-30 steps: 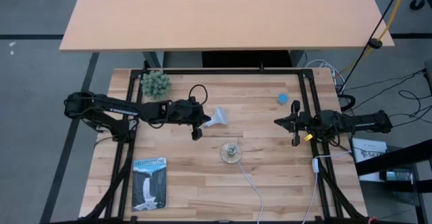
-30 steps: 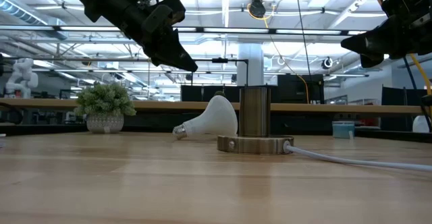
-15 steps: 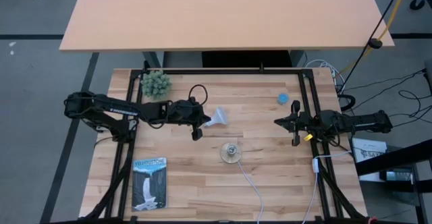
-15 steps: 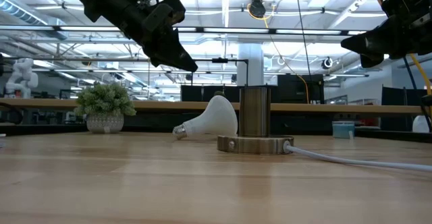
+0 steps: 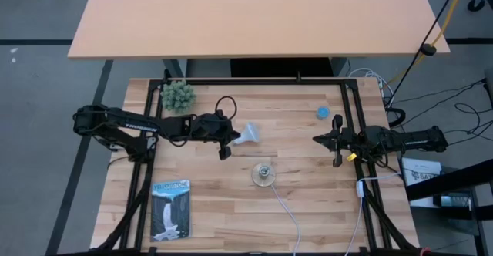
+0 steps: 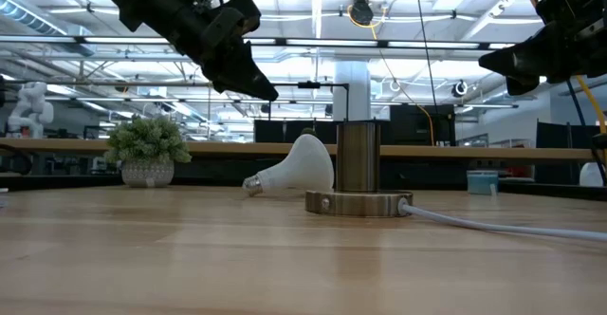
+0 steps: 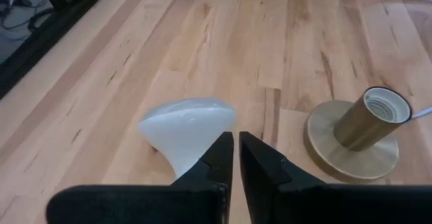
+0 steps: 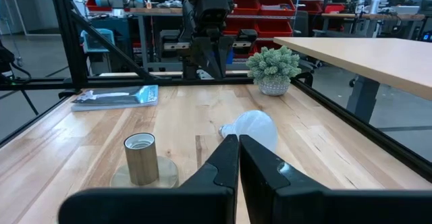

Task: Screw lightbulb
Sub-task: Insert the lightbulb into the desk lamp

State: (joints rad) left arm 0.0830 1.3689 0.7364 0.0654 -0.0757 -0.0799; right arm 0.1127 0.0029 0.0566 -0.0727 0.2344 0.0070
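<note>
Pale wooden slatted surface (image 5: 231,186) under two dark arms, with the small white cone-shaped lightbulb (image 5: 250,134) lying on its side, unheld.

Landmark: the brass socket on its round silvery disc (image 5: 263,174). Beyond it from the robot's side lies the lightbulb, screw base towards the left end effector (image 5: 228,139), which hovers above that base with fingers pressed together, empty. To grasp well it should probably open wide, descend, and close on the cone. Well off on the socket's other side, the right end effector (image 5: 326,143) waits, closed.
</note>
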